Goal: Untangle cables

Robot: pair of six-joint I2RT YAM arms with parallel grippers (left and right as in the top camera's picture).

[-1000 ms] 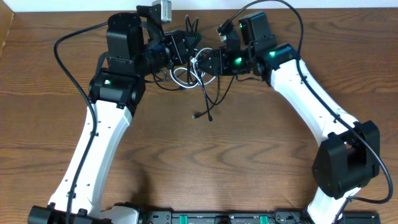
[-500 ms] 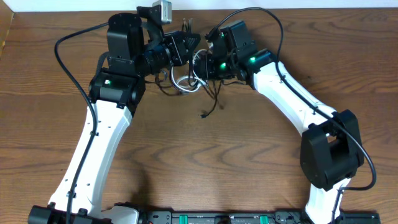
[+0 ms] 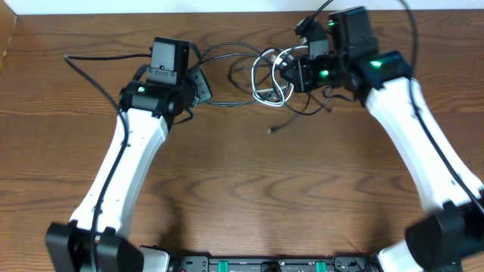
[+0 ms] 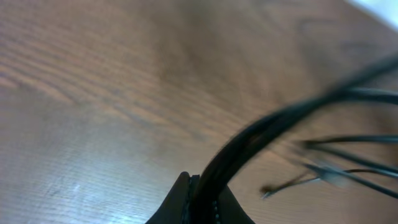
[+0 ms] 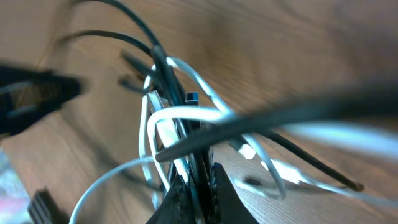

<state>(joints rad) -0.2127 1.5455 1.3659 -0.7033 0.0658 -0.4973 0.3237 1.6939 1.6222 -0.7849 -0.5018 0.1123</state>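
Two arms work over the far part of the table point(image 3: 227, 204), set well apart. The step in hand looks like the pulling-apart: each gripper has a hold on the cables, and strands span the gap between them.

The left gripper point(image 3: 200, 86) is clamped on a bundle of black cords point(image 4: 267, 127). They leave its fingertips and run off toward the right gripper point(image 3: 292, 73), bowing rather than lying straight in the overhead view. The right gripper is closed tight on the knot point(image 3: 271, 75) itself. Its wrist view shows a black strand and the white cable point(image 5: 186, 115) both pinched between the fingers, with white loops wound round the black just beyond the tips. So the tangle sits at the right gripper's tips, well away from the left one. One plug point(image 3: 272, 130) dangles in the air from the tangle at the right gripper.

As I judge it, the knot is not yet undone. The next move calls for widening the gap slowly while watching the white loops. If they slide off, carry on. If they cinch, one grip should let go and retake a single strand nearer the knot.
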